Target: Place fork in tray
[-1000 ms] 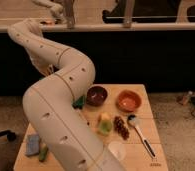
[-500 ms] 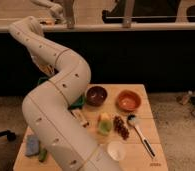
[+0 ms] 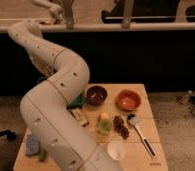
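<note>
The big white arm (image 3: pixel 56 115) has swung a little to the left in the last second. That uncovered the white cup (image 3: pixel 116 149) at the front of the table (image 3: pixel 143 92), which it half hid before. The arm loops up to the far left corner and doubles back down behind its own bend, so the gripper itself is hidden there, high over the back-left part of the table. Its fingers are together. I cannot tell whether they are pinched on anything.

The green tray (image 3: pixel 77 101) shows only as a sliver at the edge of the arm, just beside where the hand drops out of sight. Well off to the right of the hand, the dark bowl (image 3: pixel 96 94), the orange bowl (image 3: pixel 128 100) and the black-handled utensil (image 3: pixel 141 135) have not moved.

I cannot find the fork anywhere on the open tabletop. My guess is that it is behind the arm, in the hand or already down by the tray, so the drop is either close or done.
</note>
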`<state>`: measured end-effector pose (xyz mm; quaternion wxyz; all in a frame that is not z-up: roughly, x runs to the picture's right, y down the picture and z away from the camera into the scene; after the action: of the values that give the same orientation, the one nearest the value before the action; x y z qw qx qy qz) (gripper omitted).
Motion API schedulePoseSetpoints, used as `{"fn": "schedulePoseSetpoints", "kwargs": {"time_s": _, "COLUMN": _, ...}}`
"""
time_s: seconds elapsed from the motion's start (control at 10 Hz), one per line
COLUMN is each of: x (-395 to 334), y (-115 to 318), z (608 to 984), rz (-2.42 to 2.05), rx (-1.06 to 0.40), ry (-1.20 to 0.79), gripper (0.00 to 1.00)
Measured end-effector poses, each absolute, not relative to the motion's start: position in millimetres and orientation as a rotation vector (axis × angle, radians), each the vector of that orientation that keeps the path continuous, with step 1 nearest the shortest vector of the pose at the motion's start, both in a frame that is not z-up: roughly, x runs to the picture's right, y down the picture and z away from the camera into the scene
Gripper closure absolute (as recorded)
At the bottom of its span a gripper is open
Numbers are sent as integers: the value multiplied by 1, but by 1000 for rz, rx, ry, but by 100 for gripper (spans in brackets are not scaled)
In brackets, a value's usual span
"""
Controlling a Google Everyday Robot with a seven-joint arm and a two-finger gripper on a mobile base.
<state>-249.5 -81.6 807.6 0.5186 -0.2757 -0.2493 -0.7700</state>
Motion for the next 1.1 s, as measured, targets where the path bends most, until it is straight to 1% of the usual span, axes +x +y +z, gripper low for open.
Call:
{"fn": "schedulePoseSetpoints", "kwargs": {"time_s": 0.2, "x": -235, "y": -68, "z": 823, "rz": -1824, "rx": -675, "ry": -623, "gripper": 100}}
{"fn": "schedulePoseSetpoints", "kwargs": {"time_s": 0.4, "x": -229, "y": -57, "z": 830, "rz": -1813, "rx": -685, "ry": -642, "gripper": 100}}
{"fn": "schedulePoseSetpoints", "kwargs": {"time_s": 1.1, "x": -228, "y": -55, "z": 830, "rz": -1806, "rx": -689, "ry": -652, "gripper": 100}}
